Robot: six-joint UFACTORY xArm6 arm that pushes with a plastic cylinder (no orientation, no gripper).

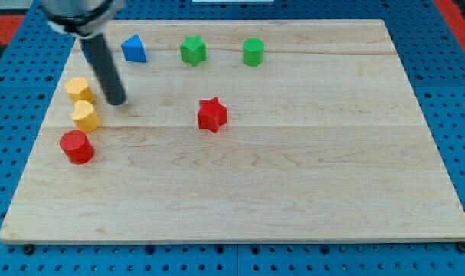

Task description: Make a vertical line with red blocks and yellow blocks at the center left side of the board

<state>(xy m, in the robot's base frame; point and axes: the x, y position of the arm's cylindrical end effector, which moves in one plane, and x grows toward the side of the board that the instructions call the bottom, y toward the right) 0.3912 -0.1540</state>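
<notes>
My tip rests on the board at the upper left, just right of the two yellow blocks. A yellow hexagon-like block sits above a yellow heart block, and a red cylinder lies below them; the three form a rough vertical line at the view's left. A red star block lies alone near the middle of the board, well to the right of my tip.
A blue triangle block lies at the top left, with another blue block mostly hidden behind the rod. A green star and a green cylinder-like block lie along the top edge. The wooden board lies on a blue perforated table.
</notes>
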